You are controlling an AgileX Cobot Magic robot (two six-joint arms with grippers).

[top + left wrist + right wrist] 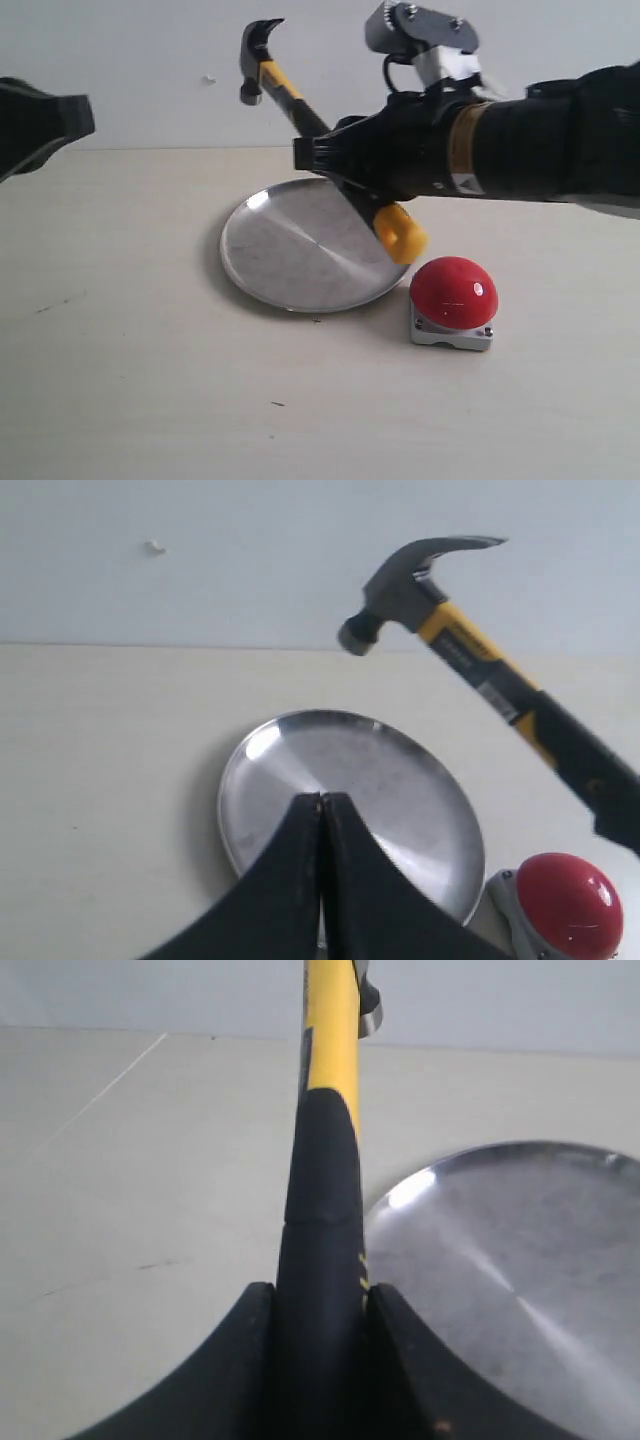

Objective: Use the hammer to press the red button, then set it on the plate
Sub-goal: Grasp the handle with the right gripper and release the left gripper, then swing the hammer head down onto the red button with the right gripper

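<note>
My right gripper [318,155] is shut on the black handle of the hammer [282,88], which it holds in the air, tilted, above the silver plate [290,250]. The dark head points up and left; the yellow butt end hangs over the plate's right rim. The red button [454,292] on its grey base sits on the table just right of the plate, below the arm. In the right wrist view the hammer handle [322,1210] runs between the fingers of the right gripper [318,1295]. My left gripper [321,800] is shut and empty, at the far left of the scene, facing the plate [400,780].
The table surface is pale beige with a white wall behind. The left arm [35,125] hovers at the exterior view's left edge. A few small dark specks lie on the table in front of the plate.
</note>
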